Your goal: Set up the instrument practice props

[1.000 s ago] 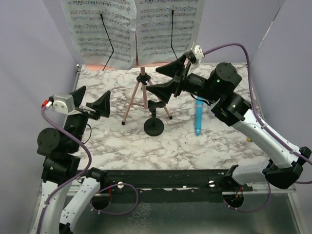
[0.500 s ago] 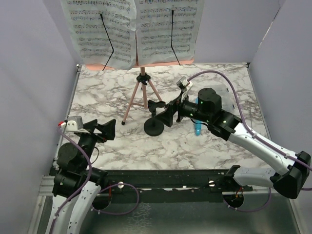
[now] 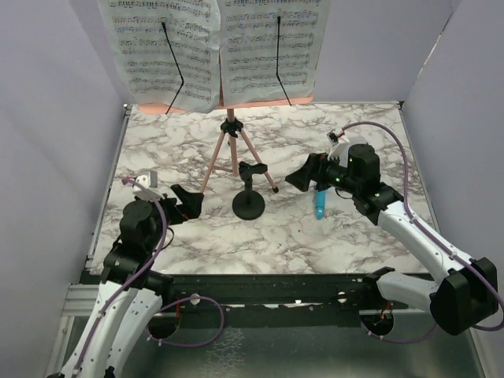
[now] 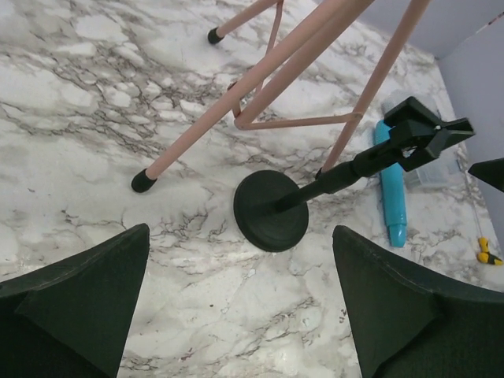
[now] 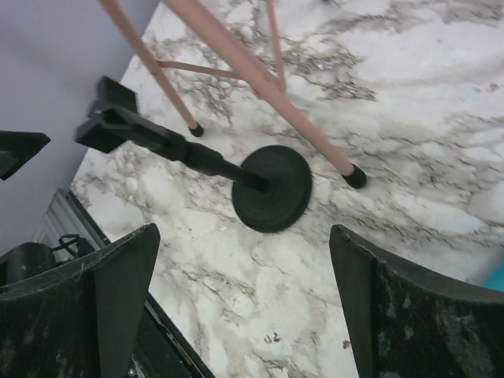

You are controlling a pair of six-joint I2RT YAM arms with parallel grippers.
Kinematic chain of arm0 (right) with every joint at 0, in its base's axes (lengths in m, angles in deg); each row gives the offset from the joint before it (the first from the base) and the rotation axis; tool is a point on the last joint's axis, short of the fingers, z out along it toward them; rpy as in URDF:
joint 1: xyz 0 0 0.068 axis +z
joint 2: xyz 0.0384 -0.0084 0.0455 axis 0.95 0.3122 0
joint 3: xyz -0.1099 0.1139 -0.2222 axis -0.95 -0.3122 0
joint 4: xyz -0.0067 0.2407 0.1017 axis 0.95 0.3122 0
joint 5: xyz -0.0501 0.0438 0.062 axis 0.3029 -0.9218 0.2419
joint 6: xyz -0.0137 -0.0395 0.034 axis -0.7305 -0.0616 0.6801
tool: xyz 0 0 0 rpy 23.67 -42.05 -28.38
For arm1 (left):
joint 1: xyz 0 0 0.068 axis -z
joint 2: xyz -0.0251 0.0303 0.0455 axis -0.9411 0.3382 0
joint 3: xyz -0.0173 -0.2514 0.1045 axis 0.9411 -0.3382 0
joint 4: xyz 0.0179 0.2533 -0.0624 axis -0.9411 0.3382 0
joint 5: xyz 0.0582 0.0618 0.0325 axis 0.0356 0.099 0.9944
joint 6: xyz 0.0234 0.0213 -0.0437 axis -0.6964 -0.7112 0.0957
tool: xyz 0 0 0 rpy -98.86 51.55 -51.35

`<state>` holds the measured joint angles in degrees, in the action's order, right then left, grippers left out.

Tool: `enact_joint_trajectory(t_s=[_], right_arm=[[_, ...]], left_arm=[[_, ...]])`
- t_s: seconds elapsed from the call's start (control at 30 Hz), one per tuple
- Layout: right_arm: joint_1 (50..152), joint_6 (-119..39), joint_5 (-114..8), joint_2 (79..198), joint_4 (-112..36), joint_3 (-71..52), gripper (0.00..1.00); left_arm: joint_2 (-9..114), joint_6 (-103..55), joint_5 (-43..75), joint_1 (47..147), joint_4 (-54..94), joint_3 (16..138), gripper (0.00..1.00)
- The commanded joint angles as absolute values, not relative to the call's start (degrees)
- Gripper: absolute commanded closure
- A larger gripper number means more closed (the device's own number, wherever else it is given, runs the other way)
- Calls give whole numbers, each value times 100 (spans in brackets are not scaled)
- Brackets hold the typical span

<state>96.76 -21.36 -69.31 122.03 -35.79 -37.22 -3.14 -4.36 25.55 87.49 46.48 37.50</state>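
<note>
The pink music stand (image 3: 229, 150) stands on its tripod at the back, with two white sheet-music pages (image 3: 216, 47) on its desk. The black mic stand (image 3: 249, 204) stands upright just in front of it, its clip empty. The blue microphone (image 3: 320, 203) lies on the marble to the right. My right gripper (image 3: 302, 175) is open and empty, hovering just left of the microphone. My left gripper (image 3: 183, 206) is open and empty, low at the left front. The left wrist view shows the mic stand (image 4: 272, 211) and microphone (image 4: 391, 189) ahead; the right wrist view shows the mic stand (image 5: 272, 189).
A clear plastic box (image 4: 431, 168) sits behind the microphone at the right. A small yellow item (image 4: 488, 252) lies at the far right. Pink tripod legs (image 4: 260, 87) spread around the mic stand. Purple walls close in the marble table (image 3: 283, 236) on three sides.
Both arms have dropped and drawn back toward the front. The right gripper moved from by the music stand down to the right, near the microphone. Both stayed open and empty.
</note>
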Motion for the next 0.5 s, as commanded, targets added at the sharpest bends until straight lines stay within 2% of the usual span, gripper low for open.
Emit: enact_joint_trajectory(t_s=[0.0, 0.27, 0.47], right_arm=[[9107, -2070, -7136, 12166, -3646, -4088, 6], [8605, -2484, -5064, 12729, -2789, -4022, 5], [8605, -2506, -4196, 13989, -2552, -3473, 6]], left_arm=[[473, -485, 2268, 8755, 4363, 3756, 1], [1428, -972, 2407, 8755, 3895, 3912, 1], [1673, -1016, 2773, 8755, 3726, 3554, 1]])
